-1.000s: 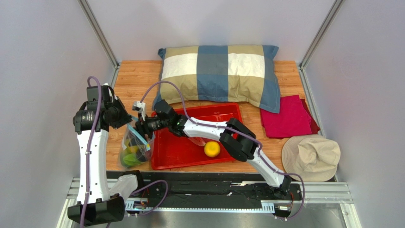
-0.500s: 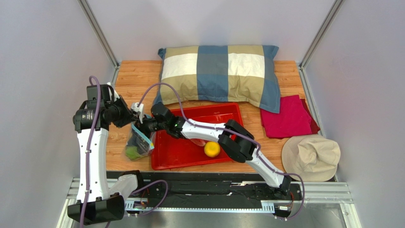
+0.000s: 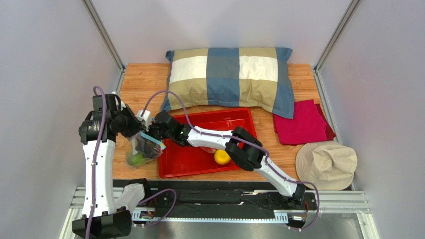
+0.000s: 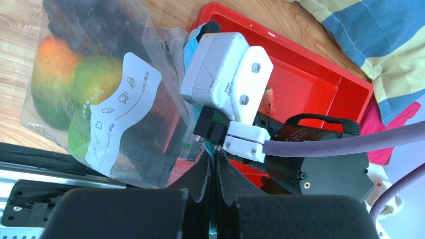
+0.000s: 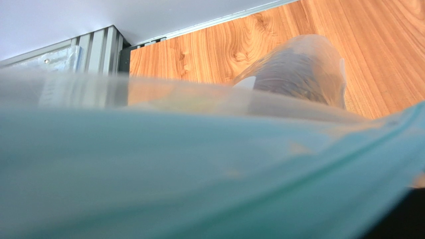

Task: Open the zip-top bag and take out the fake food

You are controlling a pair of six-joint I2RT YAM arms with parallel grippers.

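Observation:
The zip-top bag (image 3: 140, 151) hangs at the left of the table, just left of the red tray (image 3: 194, 167). My left gripper (image 4: 214, 162) is shut on its blue-green zip strip (image 4: 191, 44), which runs between the pads. Fake food shows through the clear plastic: an orange-green mango (image 4: 55, 74) and dark fruit (image 4: 95, 25). My right gripper (image 3: 151, 132) sits at the bag's mouth, opposite the left one. Its fingers are hidden; the blurred zip strip (image 5: 199, 174) fills its own wrist view. A yellow citrus (image 3: 222, 157) lies in the tray.
A checked pillow (image 3: 229, 77) lies across the back of the table. A red cloth (image 3: 302, 122) and a beige hat (image 3: 326, 164) are at the right. White walls close in on both sides, and a metal rail (image 3: 209, 199) runs along the near edge.
Both grippers have shifted a little with the bag. The bag has stayed at about the same height. The right arm has reached further over the tray's left end.

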